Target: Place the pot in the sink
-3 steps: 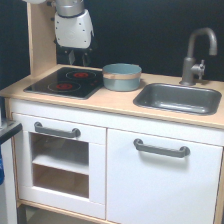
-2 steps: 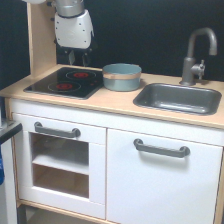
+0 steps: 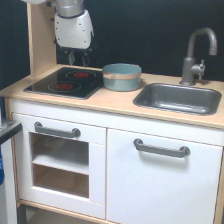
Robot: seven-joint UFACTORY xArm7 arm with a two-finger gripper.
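The round grey-blue pot with a tan band stands on the pale wooden counter, between the black two-burner hob and the rectangular dark grey metal sink. The gripper hangs above the hob, holding nothing; its opening cannot be told.

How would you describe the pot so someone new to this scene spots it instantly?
Start at the light wood countertop of the toy kitchen. Between the black hob and the grey sink stands the pot. It is the only round, grey-blue vessel there, shallow, with a tan band below its rim.
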